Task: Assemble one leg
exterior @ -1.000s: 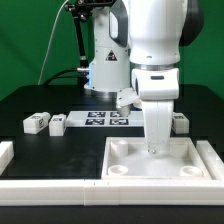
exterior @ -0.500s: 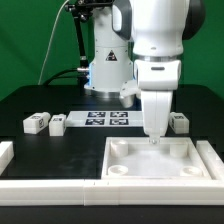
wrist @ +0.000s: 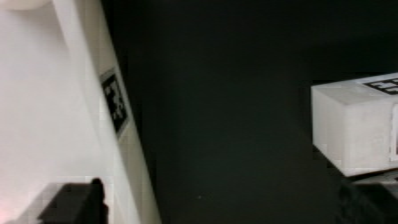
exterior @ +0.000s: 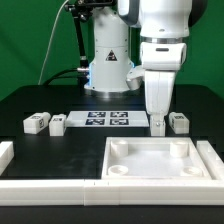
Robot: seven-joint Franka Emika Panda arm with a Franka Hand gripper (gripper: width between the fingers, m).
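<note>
A leg [exterior: 179, 121], a small white block with a marker tag, lies on the black table at the exterior view's right, just behind the large white panel [exterior: 130, 165]. My gripper [exterior: 158, 128] hangs fingers down between the panel's far edge and this leg, beside it and not touching. In the wrist view my gripper [wrist: 222, 205] is open and empty, with the panel's edge and black table between the dark fingers [wrist: 71, 202]. The leg [wrist: 352, 125] shows on one side and the panel's tagged edge [wrist: 80, 110] on the other. Two more legs [exterior: 36, 123] [exterior: 57, 124] lie at the exterior view's left.
The marker board [exterior: 108, 120] lies flat between the left legs and my gripper. A white rail [exterior: 50, 182] runs along the front edge, with a short white piece [exterior: 5, 152] at the left. The robot base [exterior: 108, 65] stands behind.
My gripper has lifted out of the panel's far corner area and moved back and to the exterior view's right, ending beside the right-hand leg. The panel and legs have not moved.
</note>
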